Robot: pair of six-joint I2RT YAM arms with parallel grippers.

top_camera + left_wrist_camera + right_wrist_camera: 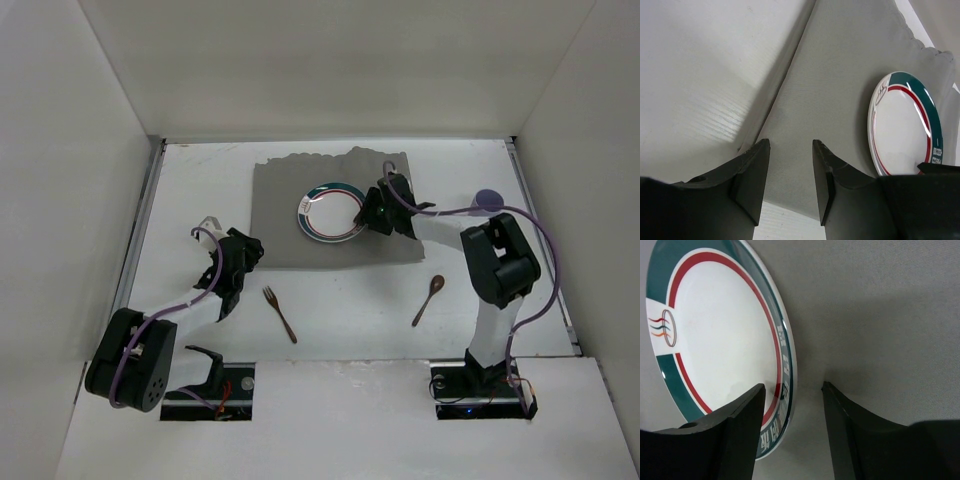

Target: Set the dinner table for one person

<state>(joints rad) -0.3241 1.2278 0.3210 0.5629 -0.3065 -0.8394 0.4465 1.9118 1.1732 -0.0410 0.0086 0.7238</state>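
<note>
The dinner table [350, 310] is a white surface with a grey cloth [300, 235] spread at its middle back. A white plate [331, 212] with a green and red rim lies flat on the cloth. My right gripper [368, 215] is open at the plate's right edge. In the right wrist view its jaws straddle the plate [720, 330] rim, one finger over the plate, the other over the cloth [880, 315], gripper [792, 390]. My left gripper [252, 250] is open and empty over the cloth's near left corner, gripper [791, 145], cloth [840, 75], plate [902, 125].
A dark fork [280, 313] lies on the table in front of the cloth, left of centre. A dark spoon [429, 299] lies to the front right. A small purple round thing [487, 200] sits at the right, behind the right arm. White walls enclose the table.
</note>
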